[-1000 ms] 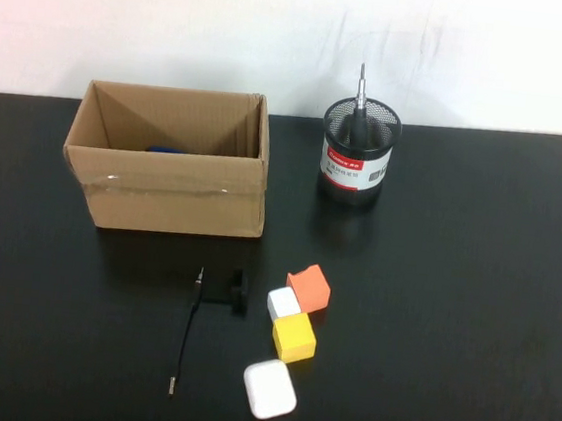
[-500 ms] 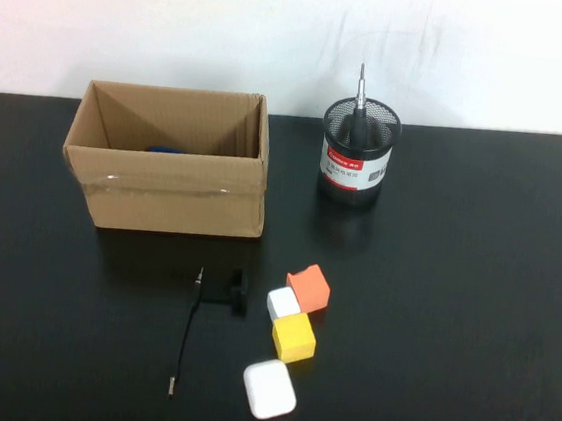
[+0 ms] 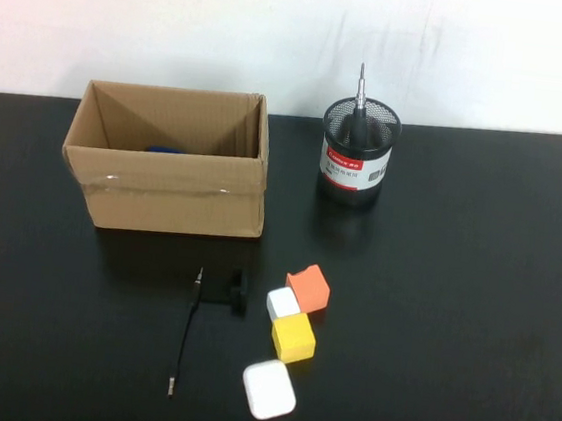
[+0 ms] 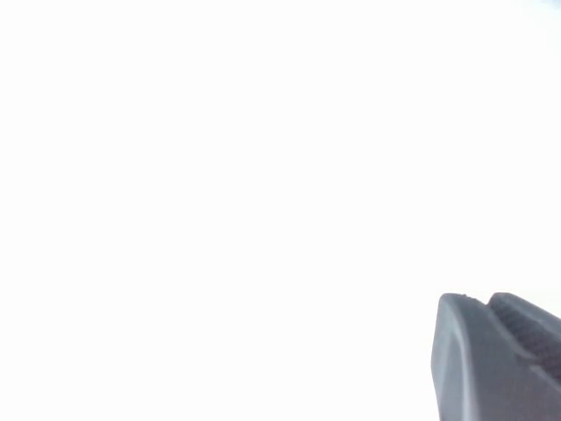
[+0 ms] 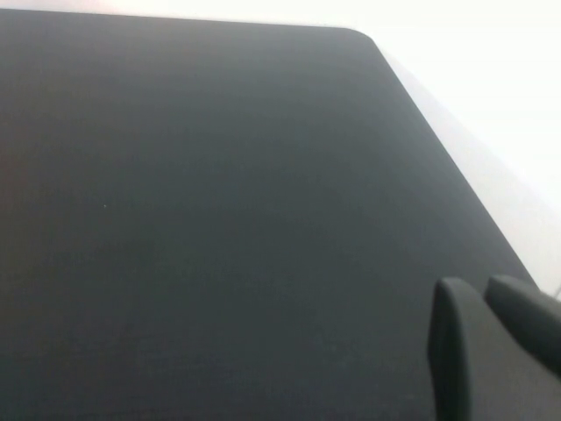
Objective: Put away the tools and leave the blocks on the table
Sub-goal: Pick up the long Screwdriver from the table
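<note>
The thin black cable (image 3: 185, 339) lies on the table (image 3: 474, 291) beside the blocks (image 3: 296, 316), unstowed. Left gripper (image 4: 500, 355) and right gripper (image 5: 491, 346) sit clear of the work, fingers apparently pressed together. Next, probably, the left gripper opens.

blocks (image 3: 296, 313): 3 | box (image 3: 167, 191): 1 | mesh cup (image 3: 356, 163): 1 | white case (image 3: 269, 388): 1

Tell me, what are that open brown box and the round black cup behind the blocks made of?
The box looks like plain matte corrugated cardboard, with shiny clear tape along its front. The cup seems to be black wire mesh, probably metal, wrapped in a white printed label.
</note>
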